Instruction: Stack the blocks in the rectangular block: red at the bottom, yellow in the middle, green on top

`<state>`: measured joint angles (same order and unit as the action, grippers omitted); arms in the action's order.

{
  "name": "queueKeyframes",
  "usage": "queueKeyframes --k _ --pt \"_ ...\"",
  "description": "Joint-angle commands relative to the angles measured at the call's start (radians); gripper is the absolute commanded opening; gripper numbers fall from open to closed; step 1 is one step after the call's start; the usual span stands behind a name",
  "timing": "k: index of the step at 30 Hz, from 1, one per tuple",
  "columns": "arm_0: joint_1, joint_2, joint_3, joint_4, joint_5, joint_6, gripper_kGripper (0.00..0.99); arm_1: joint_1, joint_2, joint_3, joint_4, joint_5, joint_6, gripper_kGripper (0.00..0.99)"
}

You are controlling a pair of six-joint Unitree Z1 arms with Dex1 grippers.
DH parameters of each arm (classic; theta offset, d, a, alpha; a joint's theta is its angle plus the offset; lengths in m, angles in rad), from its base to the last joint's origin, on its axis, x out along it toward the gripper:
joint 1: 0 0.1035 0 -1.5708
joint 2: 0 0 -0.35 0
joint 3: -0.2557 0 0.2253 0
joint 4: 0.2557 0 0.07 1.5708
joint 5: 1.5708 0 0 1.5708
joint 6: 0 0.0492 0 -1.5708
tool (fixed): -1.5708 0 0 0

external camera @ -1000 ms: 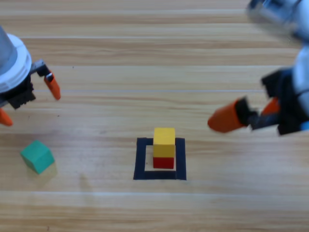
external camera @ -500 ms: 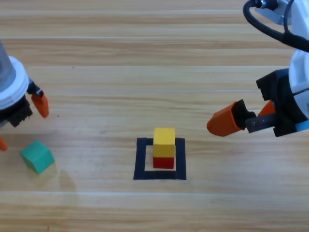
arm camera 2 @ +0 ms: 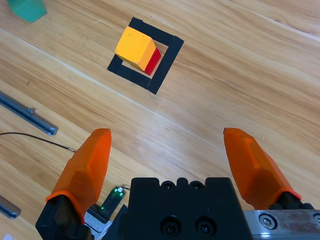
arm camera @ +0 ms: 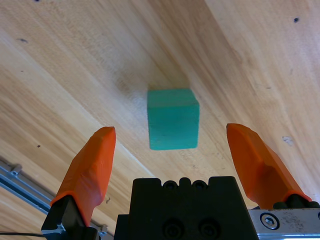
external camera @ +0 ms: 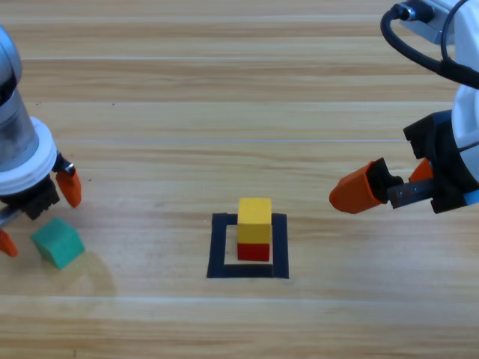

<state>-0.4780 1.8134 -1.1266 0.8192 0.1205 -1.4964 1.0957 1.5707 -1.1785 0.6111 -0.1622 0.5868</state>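
The yellow cube (external camera: 254, 217) sits on the red cube (external camera: 254, 251) inside the black tape square (external camera: 219, 247). The right wrist view shows the same yellow cube (arm camera 2: 134, 47), red cube (arm camera 2: 154, 61) and tape square (arm camera 2: 165, 65). At the table's left lies the green cube (external camera: 58, 241), alone on the wood. My left gripper (external camera: 37, 215) hangs open just above it. In the left wrist view the green cube (arm camera: 173, 119) lies beyond and between the spread jaws of the left gripper (arm camera: 170, 129), untouched. My right gripper (external camera: 389, 182) stands open and holds nothing, to the right of the stack.
In the right wrist view, the right gripper (arm camera 2: 166, 132) looks down on bare wood, with the green cube (arm camera 2: 27, 9) at the top left corner. Metal rails (arm camera 2: 27, 115) and a thin black cable (arm camera 2: 35, 137) lie along the table's edge.
My left gripper has come down and toward the green cube, its jaws still open. The right gripper has shifted slightly right. The cubes have not moved.
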Motion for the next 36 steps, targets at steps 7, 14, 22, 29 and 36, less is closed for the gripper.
queueKeyframes --k 7,14,22,29,36 --pt "-0.008 0.109 0.036 -0.074 -0.019 -0.013 0.95 -0.034 0.048 0.028 0.015 -0.007 -0.001 0.988" --pt "-0.008 0.147 0.057 -0.117 -0.024 -0.016 0.95 -0.034 0.048 0.028 0.018 -0.007 -0.005 0.986" --pt "-0.007 0.17 0.091 -0.157 -0.035 -0.007 0.813 -0.034 0.051 0.025 0.019 -0.007 -0.012 0.986" --pt "-0.005 0.205 0.093 -0.169 -0.073 0.077 0.42 -0.034 0.052 0.026 0.019 -0.011 -0.028 0.986" --pt "0.071 0.196 -0.081 -0.087 -0.117 0.515 0.008 -0.034 0.054 0.026 0.019 -0.019 -0.031 0.986"
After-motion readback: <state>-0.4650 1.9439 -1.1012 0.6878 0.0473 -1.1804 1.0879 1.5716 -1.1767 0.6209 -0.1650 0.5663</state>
